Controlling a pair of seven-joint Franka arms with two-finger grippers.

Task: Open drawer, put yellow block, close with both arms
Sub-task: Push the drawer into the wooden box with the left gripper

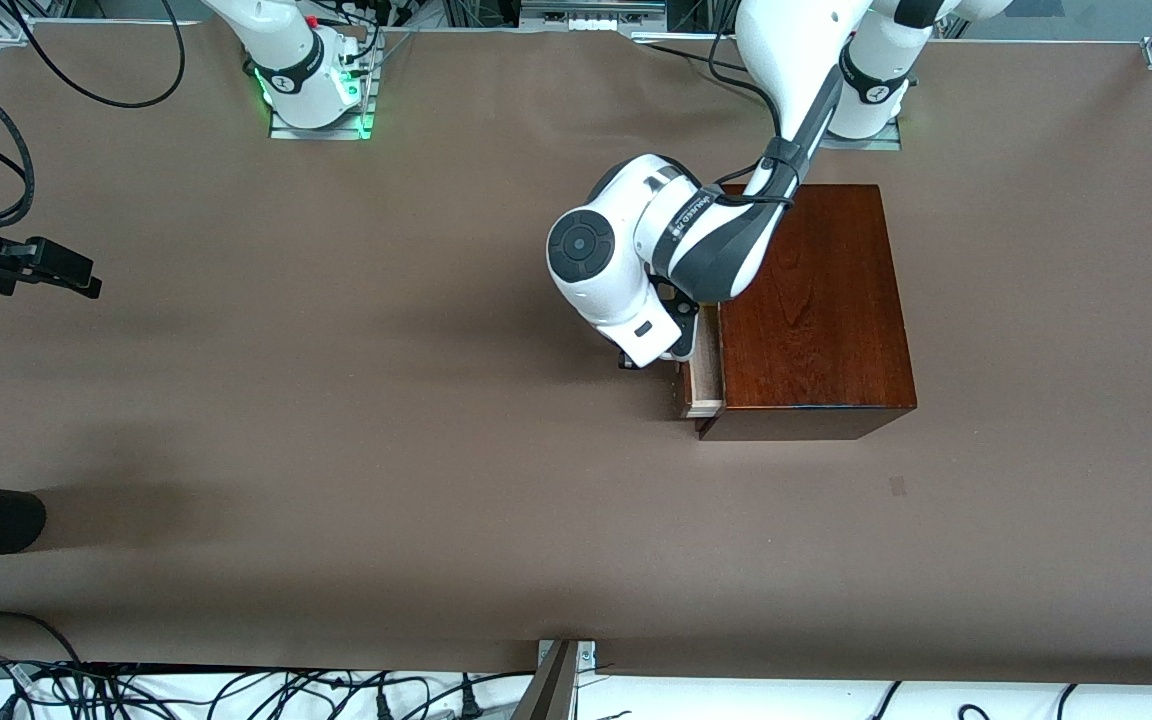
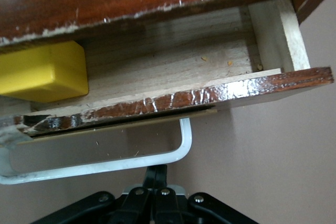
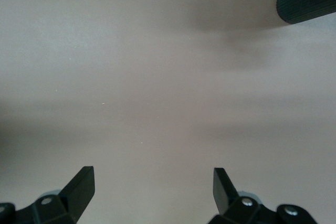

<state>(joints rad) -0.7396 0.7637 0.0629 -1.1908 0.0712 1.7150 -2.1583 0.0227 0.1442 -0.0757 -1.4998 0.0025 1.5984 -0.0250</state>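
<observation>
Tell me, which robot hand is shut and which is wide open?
The left gripper is shut, at the drawer's white handle. The right gripper is wide open over bare table at the right arm's end.

Brown table (image 1: pixel 336 450), matte and wide. Resting on it toward the left arm's end: glossy dark mahogany box (image 1: pixel 811 300), with the drawer (image 1: pixel 704 375) slid slightly out at the side facing the right arm's end. Faint small mark (image 1: pixel 897 486) nearer the front camera.
</observation>
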